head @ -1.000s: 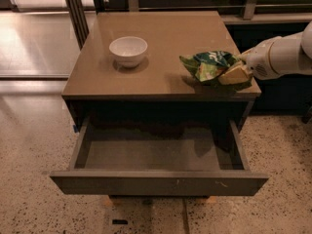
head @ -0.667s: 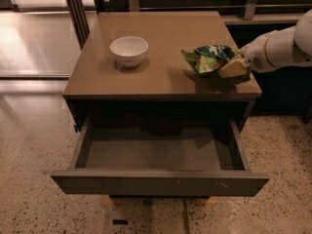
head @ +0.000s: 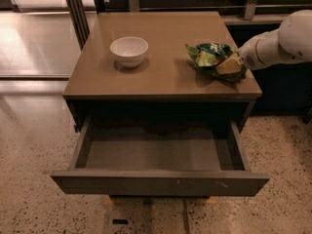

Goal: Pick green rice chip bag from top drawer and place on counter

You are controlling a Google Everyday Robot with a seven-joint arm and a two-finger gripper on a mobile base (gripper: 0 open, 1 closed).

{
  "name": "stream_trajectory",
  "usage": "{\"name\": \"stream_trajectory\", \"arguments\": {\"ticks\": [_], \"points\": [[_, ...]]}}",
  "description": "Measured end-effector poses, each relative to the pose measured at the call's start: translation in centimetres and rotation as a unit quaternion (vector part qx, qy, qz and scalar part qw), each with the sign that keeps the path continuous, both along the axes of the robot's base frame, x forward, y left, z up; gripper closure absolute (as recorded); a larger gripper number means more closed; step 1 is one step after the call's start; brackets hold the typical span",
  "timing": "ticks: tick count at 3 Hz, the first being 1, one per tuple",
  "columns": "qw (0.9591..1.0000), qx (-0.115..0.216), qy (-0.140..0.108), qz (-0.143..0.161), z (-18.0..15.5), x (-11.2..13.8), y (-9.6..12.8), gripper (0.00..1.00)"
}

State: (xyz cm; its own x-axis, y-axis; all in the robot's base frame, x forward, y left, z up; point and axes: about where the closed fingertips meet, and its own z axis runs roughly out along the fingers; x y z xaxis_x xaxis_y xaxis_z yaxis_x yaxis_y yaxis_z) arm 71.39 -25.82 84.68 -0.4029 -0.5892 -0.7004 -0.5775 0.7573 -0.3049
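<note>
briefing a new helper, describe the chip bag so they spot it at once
Start at the tan-brown counter above the open top drawer. On its right side lies the green rice chip bag, with the tool at its right end. Unlike the smooth white bowl, it is crinkled, shiny and green.

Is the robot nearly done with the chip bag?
Nearly. The shiny green foil snack bag lies on the glossy tan counter, and the wide dark grey drawer stands open, its floor bare. The gripper is at the bag's right edge; backing away seems what's left.
</note>
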Motion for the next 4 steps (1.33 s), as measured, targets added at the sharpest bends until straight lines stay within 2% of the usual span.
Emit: {"name": "stream_trajectory", "arguments": {"ticks": [1,2,4], "points": [[1.0,0.0,0.0,0.0,0.0,0.0,0.0,0.84],[1.0,0.0,0.0,0.0,0.0,0.0,0.0,0.6],[0.9997,0.023,-0.004,-0.009,-0.4,-1.3,0.2,0.14]]}}
